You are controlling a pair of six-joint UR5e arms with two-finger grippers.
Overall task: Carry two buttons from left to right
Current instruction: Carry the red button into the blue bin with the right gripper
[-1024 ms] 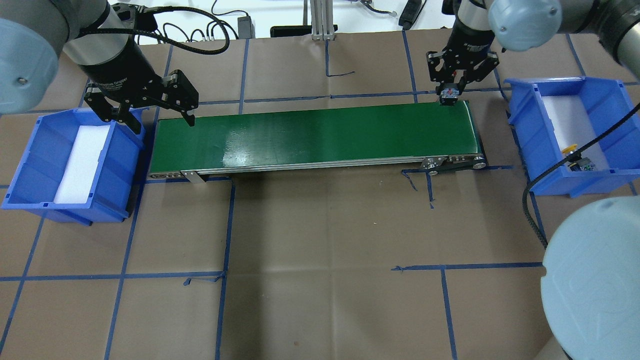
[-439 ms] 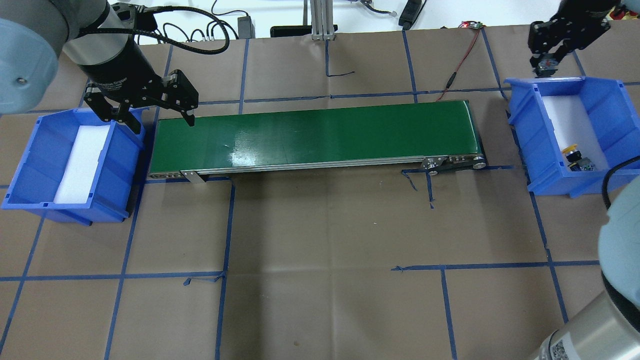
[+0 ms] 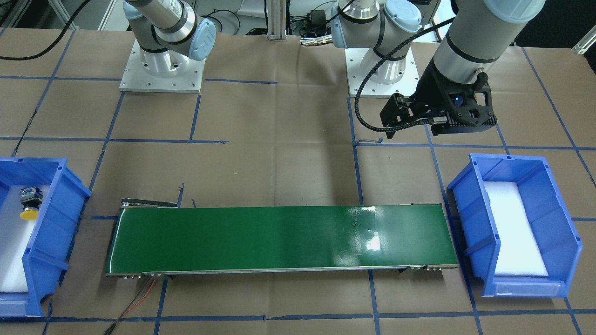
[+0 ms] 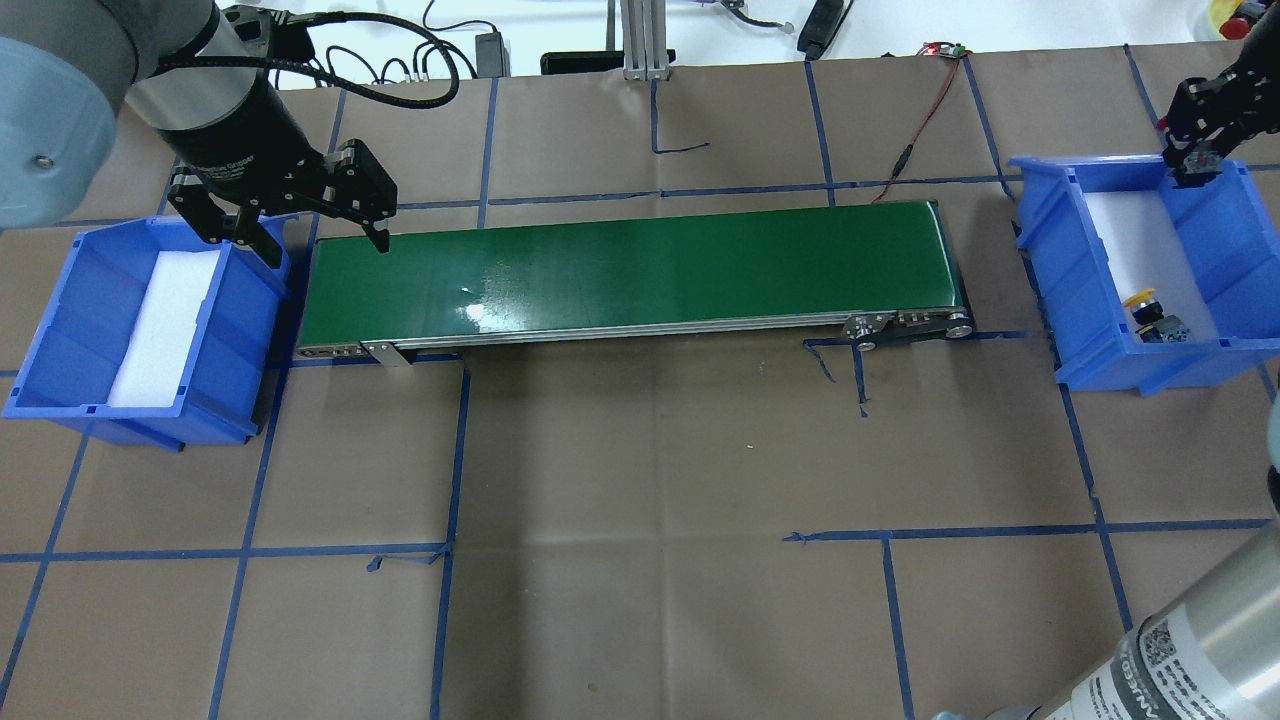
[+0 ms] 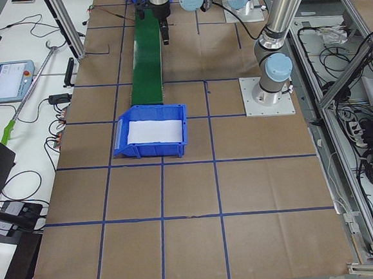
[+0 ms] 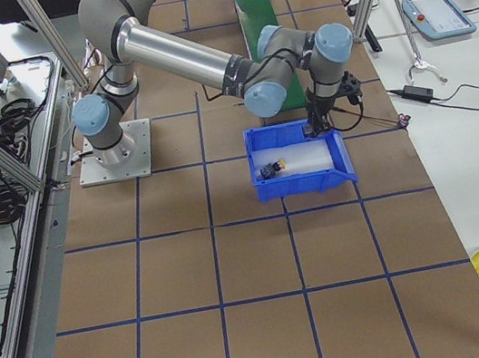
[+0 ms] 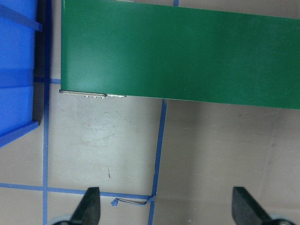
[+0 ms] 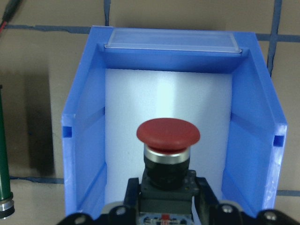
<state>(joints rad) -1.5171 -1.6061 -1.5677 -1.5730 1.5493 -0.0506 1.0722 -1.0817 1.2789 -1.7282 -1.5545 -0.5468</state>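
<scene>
The jaws of the right gripper (image 8: 166,199) are clamped on the black collar and grey block of the red mushroom-capped push-button (image 8: 168,132), with the cap pointing away from the wrist. In the overhead view the gripper holds it above the far end of the right-hand blue plastic bin (image 4: 1050,260). The wrist view looks past the red cap onto the bin's white foam lining (image 8: 126,117). The yellow mushroom-capped push-button (image 4: 1142,301) lies on its side on that foam towards the bin's near end, well apart from the held one. The left gripper (image 4: 325,245) has its jaws spread wide with nothing between them. It hangs by the left end of the long green conveyor belt (image 4: 630,265), just beside the left-hand blue plastic bin (image 4: 60,300), which is lined with a white foam pad (image 4: 165,320). Brown paper crossed by blue tape lines covers the table (image 4: 640,500).
</scene>
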